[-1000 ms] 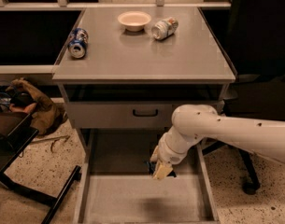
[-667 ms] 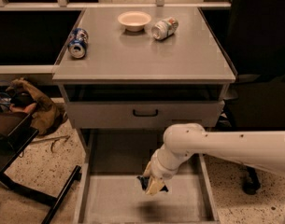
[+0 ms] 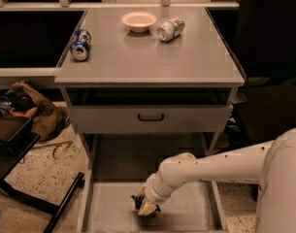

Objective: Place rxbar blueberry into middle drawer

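Bent down from the right into the drawer (image 3: 108, 208); gripper (image 3: 146, 207) low over floor, fingers grasping snack bar (image 3: 136, 201).

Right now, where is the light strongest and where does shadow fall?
Camera view: brightest on the flat grey tabletop; deep shadow in the gap beneath it; the gripper hangs low inside the dimmer, wide shallow grey metal drawer.

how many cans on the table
2: a blue can at the left edge, and a silver can lying beside the bowl at the back. The pincer is low in the open drawer.
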